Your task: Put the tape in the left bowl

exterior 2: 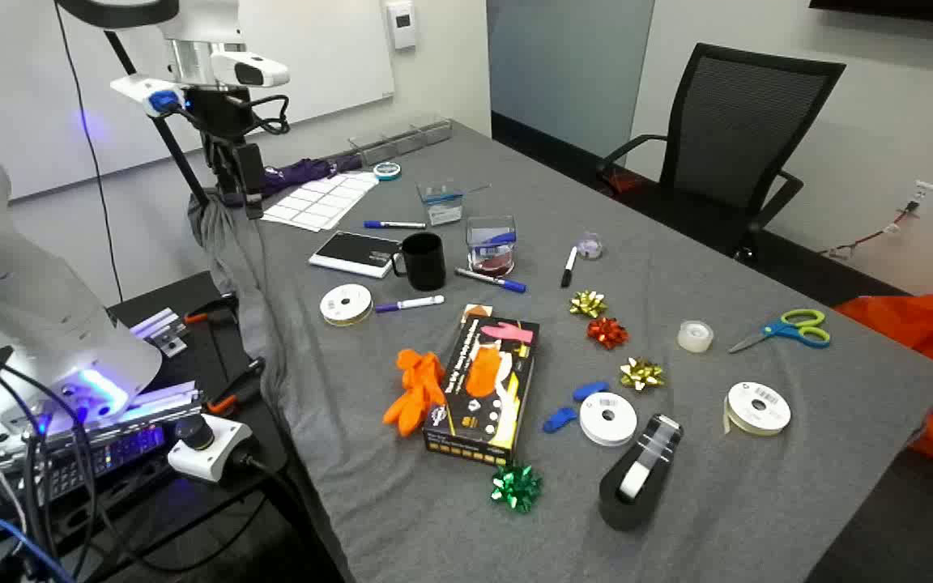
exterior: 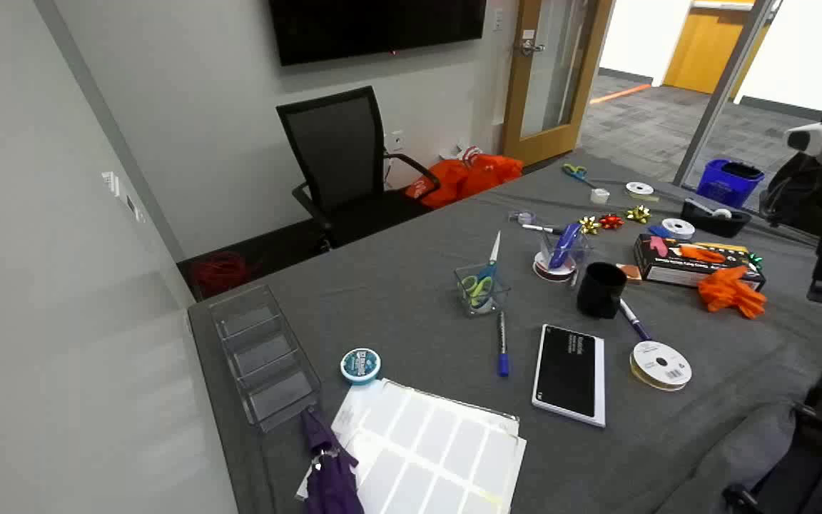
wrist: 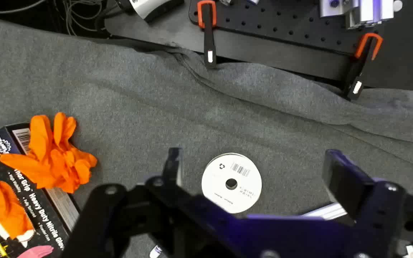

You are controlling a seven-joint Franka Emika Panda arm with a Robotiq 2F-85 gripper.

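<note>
The tape is a flat white spool with a small dark centre hole (exterior: 650, 355); it lies on the grey cloth and also shows in an exterior view (exterior 2: 337, 299) and in the wrist view (wrist: 221, 175). Similar white spools lie farther along the table. The left bowl appears to be a clear square container (exterior: 500, 300) with green-handled scissors standing in it; it also shows in an exterior view (exterior 2: 445, 214) and is out of the wrist view. My gripper (wrist: 255, 161) is open and empty above the table. In the wrist view the spool shows between the fingers, nearer the left one.
A black mug (exterior 2: 422, 263) and a black-and-white book (exterior 2: 355, 253) are beside the spool. A second clear container (exterior 2: 492, 235) holds purple and red things. A glove box (exterior 2: 483, 385) with an orange glove (exterior 2: 414, 393) lies nearby. Markers lie around the mug.
</note>
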